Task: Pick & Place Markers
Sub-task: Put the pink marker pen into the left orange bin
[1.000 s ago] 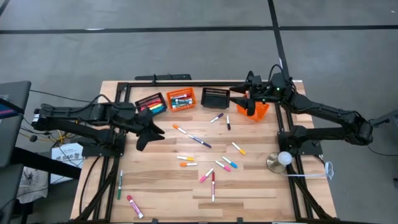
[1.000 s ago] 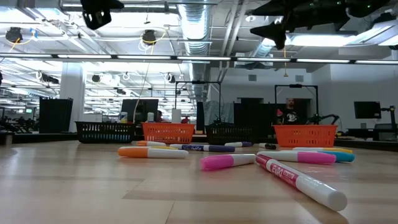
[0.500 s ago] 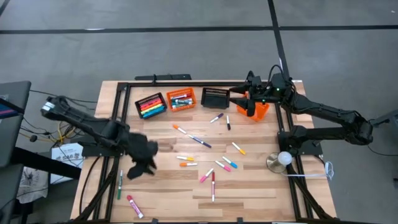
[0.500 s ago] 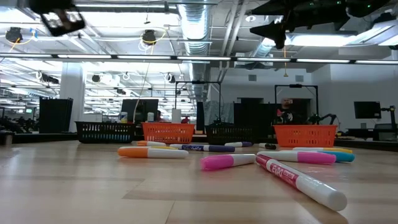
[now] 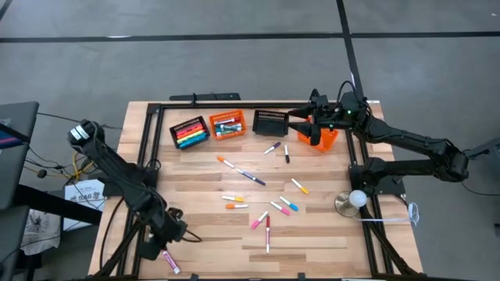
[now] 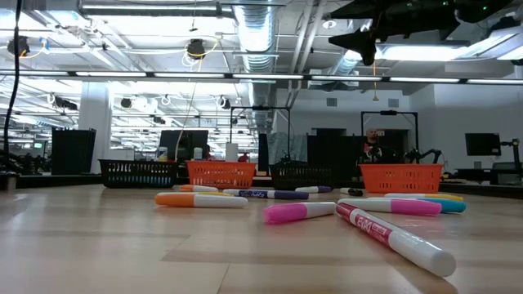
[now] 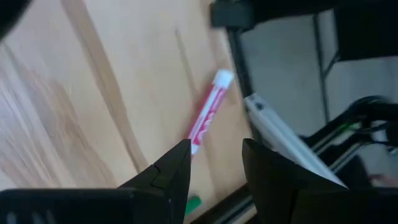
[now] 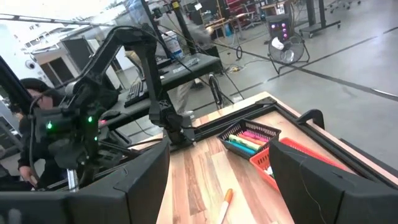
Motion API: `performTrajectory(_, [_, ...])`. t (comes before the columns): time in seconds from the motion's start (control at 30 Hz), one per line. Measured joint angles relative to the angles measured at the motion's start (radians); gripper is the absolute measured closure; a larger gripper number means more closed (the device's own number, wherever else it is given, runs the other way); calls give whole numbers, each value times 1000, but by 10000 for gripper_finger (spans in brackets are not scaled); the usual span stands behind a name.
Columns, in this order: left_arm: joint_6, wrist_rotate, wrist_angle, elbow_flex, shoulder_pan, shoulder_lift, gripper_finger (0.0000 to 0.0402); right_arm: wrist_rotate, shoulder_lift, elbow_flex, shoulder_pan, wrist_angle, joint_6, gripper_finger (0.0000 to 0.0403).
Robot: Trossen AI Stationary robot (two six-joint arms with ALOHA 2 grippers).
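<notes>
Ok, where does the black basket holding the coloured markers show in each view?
High view: black basket, left end of the basket row.
Low view: leftmost basket, far across the table.
Left wrist view: not in it.
Right wrist view: mid-picture, markers inside.
Shared landmark: the orange basket beside it.

The left arm swings from the far side of the table, beside the black basket of markers, down to the near left corner. Its left gripper (image 5: pixel 168 234), fingers parted with nothing between them, now hangs over the red-and-white marker (image 7: pixel 208 112) lying there, and has left the low view.
</notes>
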Motion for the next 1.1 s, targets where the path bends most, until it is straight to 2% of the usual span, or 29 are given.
performTrajectory(0.4, [-10,-34,2,0,-74,152,259,0,0,0,-2,0,0,137])
performTrajectory(0.5, [-6,-38,7,0,-84,153,259,0,0,0,-3,0,0,137])
performTrajectory(0.7, [1,-130,34,0,-117,153,259,0,0,0,-3,0,0,137])
performTrajectory(1.1, [1,-158,126,1,-181,154,259,0,0,0,-3,-1,0,137])
